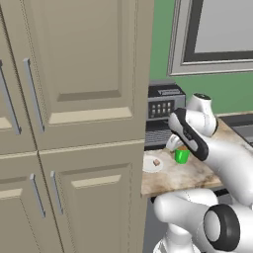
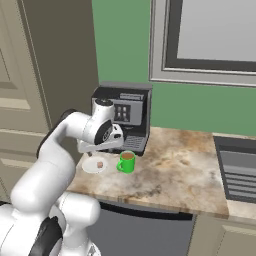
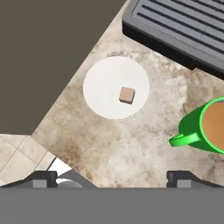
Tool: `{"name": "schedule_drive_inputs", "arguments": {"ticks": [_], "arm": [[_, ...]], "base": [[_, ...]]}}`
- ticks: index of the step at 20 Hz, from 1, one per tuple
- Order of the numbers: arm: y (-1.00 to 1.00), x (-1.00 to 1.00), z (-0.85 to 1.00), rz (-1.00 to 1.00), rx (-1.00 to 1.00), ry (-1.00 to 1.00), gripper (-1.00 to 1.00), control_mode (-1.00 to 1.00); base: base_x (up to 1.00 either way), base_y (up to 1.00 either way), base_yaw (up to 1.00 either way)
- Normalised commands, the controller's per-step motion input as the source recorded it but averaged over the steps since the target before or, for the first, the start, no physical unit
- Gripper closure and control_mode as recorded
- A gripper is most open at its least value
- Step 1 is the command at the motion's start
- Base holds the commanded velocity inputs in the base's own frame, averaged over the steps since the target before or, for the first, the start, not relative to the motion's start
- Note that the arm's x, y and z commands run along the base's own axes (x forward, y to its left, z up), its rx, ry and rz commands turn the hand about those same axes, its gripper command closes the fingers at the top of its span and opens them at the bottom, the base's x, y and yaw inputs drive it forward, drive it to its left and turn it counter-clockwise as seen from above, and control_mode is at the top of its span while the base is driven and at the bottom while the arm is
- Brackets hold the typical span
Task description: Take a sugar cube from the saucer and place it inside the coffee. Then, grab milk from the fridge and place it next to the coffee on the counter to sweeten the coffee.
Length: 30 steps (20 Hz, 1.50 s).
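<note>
The pincer (image 3: 111, 178) hangs above the kitchen counter (image 3: 131, 144) with its fingers spread wide and holding nothing. In the hand view the sugar cube (image 3: 127, 95) lies on the saucer (image 3: 103, 83) toward 12 o'clock of the fingertips, and the coffee (image 3: 205, 127) stands at 2 o'clock, just beside the saucer but apart from it. A dark coffee machine (image 2: 125, 117) stands behind both.

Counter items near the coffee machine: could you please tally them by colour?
White: 1, the saucer
Tan: 1, the sugar cube
Green: 1, the coffee mug
Dark grey: 1, the coffee machine
Total: 4
</note>
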Motion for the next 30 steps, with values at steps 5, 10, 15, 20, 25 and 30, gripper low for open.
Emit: {"name": "schedule_drive_inputs", "arguments": {"ticks": [5, 10, 15, 20, 25, 30], "arm": [[0.11, 0.18, -0.38, 0.05, 0.0, 0.03, -1.0, -1.0], [0.08, 0.21, -0.46, 0.06, 0.0, 0.03, -1.0, -1.0], [0.06, 0.15, -0.38, 0.04, 0.0, 0.01, -1.0, -1.0], [0.02, 0.09, -0.3, 0.03, 0.0, 0.03, -1.0, -1.0], [0.03, 0.12, -0.14, 0.0, 0.0, 0.0, -1.0, -1.0], [0.14, 0.15, -0.19, 0.0, 0.0, 0.0, -1.0, -1.0]], "base": [[0.0, 0.0, 0.0], [0.0, 0.0, 0.0], [0.0, 0.0, 0.0], [0.0, 0.0, 0.0], [0.0, 0.0, 0.0], [0.0, 0.0, 0.0]]}}
